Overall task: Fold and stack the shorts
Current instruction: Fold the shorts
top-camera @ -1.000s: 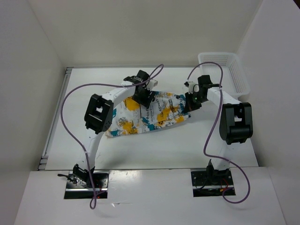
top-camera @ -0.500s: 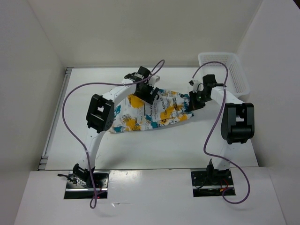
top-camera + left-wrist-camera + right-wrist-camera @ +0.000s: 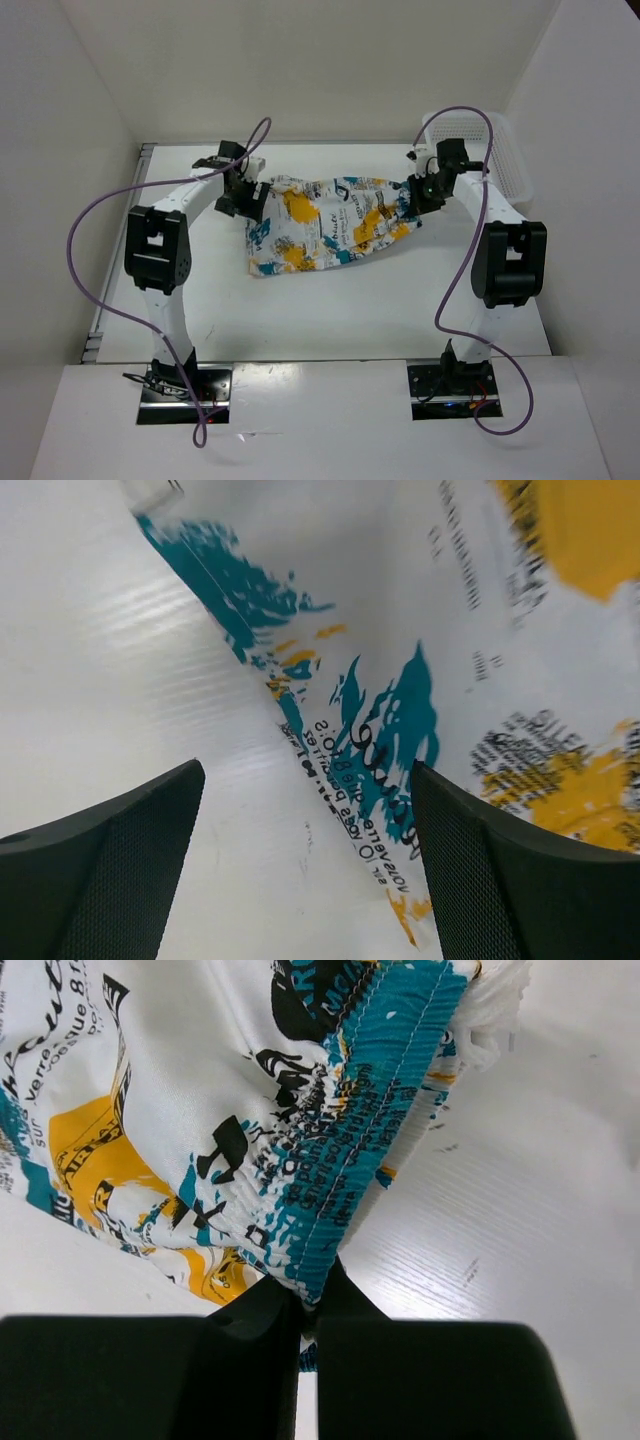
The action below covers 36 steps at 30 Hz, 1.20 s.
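A white table (image 3: 330,310) was enclosed on three sides by plain white walls (image 3: 300,70), and a mesh basket (image 3: 508,150) was set at its far right corner.

White shorts (image 3: 330,225) printed with teal, yellow-orange, black patches; white mesh basket (image 3: 510,160).

- L arm (image 3: 195,187) & R arm (image 3: 482,202): thin white tubes w/ a big black boxy joint on each.
- L purple cable (image 3: 85,225): long, thin, runs arm to base. R purple cable (image 3: 452,285): same.
- Base plates (image 3: 185,383): black, flat, w/ small wires.
- L end effector (image 3: 247,198): black. Its fingers (image 3: 120,870): black w/ tiny mesh dots.
- R end effector (image 3: 420,195): black, white bit on top. Its fingers (image 3: 250,1360): plain flat black.
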Each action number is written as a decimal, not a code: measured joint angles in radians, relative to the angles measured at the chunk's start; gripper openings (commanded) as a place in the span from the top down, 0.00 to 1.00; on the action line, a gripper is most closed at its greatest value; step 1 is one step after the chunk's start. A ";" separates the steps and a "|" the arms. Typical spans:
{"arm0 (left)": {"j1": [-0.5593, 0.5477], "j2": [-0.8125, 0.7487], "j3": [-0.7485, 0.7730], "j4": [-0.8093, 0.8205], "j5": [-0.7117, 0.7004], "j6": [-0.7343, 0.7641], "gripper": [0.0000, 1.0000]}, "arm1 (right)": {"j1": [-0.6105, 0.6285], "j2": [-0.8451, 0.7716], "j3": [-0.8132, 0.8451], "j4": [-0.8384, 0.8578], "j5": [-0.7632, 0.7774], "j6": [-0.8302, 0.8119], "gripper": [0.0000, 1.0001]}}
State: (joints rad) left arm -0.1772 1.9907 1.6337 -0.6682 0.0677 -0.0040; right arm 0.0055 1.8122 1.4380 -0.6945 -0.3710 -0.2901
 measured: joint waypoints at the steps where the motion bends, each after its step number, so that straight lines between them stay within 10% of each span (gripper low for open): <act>1: 0.005 0.023 -0.013 -0.002 0.005 0.000 0.10 | 0.000 0.000 0.004 -0.009 0.011 -0.005 1.00; 5: -0.010 0.131 -0.023 -0.010 0.058 0.008 0.15 | 0.000 0.000 0.058 -0.044 0.055 -0.027 1.00; 13: -0.067 0.201 0.071 -0.011 0.192 0.000 0.63 | 0.064 -0.021 0.113 -0.049 0.247 -0.092 1.00; 36: -0.135 0.285 0.203 -0.065 0.309 -0.002 0.74 | 0.646 0.138 0.413 -0.088 0.372 -0.109 1.00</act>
State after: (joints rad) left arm -0.3122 2.2757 1.8362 -0.7330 0.3763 -0.0059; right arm 0.6514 1.9499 1.8511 -0.7826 0.0013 -0.3988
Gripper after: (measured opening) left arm 0.259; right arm 0.042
